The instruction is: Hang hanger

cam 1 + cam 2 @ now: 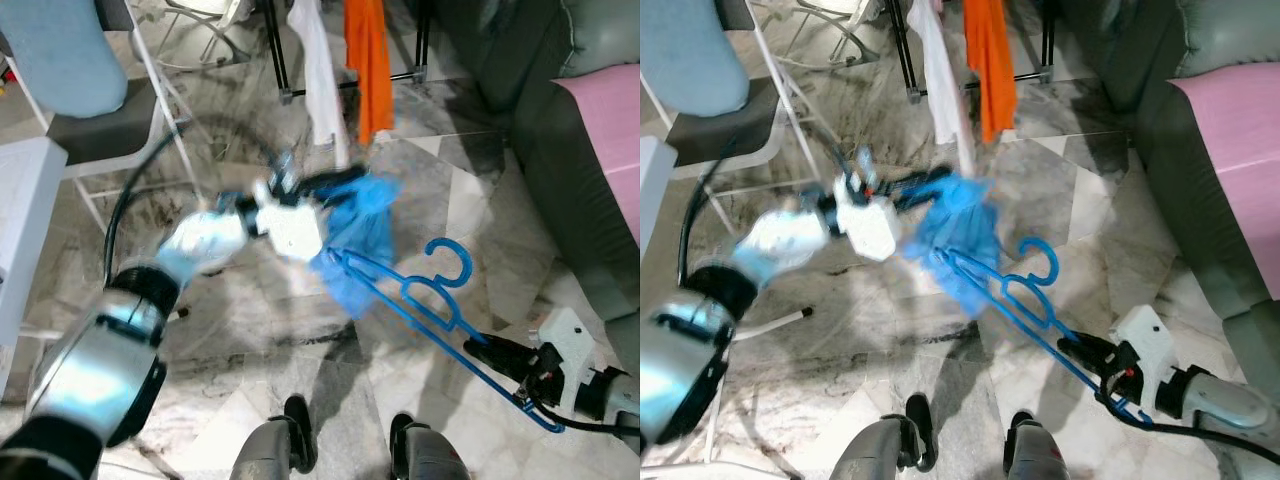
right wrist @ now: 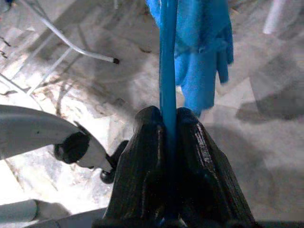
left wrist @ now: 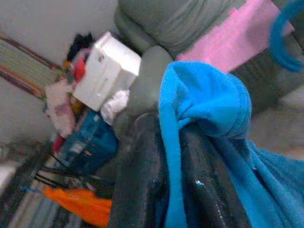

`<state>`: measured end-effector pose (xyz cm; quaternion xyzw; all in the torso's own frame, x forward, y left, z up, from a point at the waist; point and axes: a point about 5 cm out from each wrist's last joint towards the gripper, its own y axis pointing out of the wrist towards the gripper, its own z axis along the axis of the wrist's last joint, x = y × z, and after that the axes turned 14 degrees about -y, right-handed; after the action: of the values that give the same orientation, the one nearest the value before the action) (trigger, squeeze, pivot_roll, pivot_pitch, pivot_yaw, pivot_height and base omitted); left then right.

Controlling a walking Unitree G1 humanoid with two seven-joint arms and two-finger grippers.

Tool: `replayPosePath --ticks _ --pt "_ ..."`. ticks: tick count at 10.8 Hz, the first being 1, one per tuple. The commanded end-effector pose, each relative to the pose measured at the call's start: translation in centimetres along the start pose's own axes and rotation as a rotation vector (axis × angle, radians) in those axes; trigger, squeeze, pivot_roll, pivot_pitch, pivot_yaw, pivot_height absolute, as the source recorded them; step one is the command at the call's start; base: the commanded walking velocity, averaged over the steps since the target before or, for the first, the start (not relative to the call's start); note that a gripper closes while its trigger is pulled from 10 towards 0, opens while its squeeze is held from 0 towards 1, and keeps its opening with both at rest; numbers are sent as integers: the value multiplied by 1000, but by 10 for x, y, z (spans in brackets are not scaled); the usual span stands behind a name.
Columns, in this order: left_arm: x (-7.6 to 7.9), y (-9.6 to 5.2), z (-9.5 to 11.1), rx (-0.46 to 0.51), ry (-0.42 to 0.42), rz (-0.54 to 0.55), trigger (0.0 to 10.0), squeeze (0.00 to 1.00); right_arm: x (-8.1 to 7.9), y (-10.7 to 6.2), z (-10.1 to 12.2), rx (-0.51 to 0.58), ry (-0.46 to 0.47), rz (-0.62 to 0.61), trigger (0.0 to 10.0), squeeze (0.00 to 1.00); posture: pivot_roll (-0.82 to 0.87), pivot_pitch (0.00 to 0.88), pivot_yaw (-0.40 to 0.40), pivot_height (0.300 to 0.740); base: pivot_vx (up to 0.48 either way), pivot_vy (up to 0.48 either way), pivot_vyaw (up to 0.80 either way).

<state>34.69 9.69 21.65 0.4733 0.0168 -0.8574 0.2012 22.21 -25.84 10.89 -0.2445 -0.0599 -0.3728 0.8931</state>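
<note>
A grey and white marble-patterned tile floor [image 1: 440, 190] spreads under the scene, with a grey sofa [image 1: 560, 130] carrying a pink cover [image 1: 610, 140] along the robot's right side. Farther ahead stands a black metal clothes rack [image 1: 280, 60], from which an orange garment [image 1: 368, 60] and a white garment [image 1: 320, 80] hang down. On the robot's left is a white-framed chair [image 1: 120, 120] with a pale blue back.

The blue plastic hanger [image 1: 420, 300] is held high above the floor in front of the robot, its hook curling upward and its long bar slanting down towards the right gripper [image 2: 168, 142]. That gripper's two black fingers are clamped on the thin blue bar, which runs straight out between them in the right wrist view.

A bright blue cloth garment [image 1: 365, 230] is bunched at the far end of the hanger. The left gripper [image 3: 173, 161], blurred in the head views, reaches in from the left and pinches a fold of this blue fabric between its glossy black fingers [image 3: 204, 180].

The robot's two feet [image 1: 290, 440] show at the lower edge.
</note>
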Motion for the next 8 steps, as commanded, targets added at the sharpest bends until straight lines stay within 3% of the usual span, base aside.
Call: replayPosePath --ticks 1,5,6,8 --pt "-2 -13 -6 -41 -19 30 10000 0 -5 1 -5 -13 6 9 10000 0 -92 317 153 740 0 0 0" --pt "-5 -9 -8 -51 -98 156 10000 0 -6 6 -15 -50 1 -7 10000 0 -100 303 150 740 0 0 0" --pt "7 -8 -7 -25 -137 153 10000 0 10 9 -20 -91 -21 -158 10000 0 -105 300 152 740 0 0 0" --pt "34 -1 1 45 -205 104 10000 0 21 15 -20 -65 28 -252 10000 0 -100 297 151 740 0 0 0"
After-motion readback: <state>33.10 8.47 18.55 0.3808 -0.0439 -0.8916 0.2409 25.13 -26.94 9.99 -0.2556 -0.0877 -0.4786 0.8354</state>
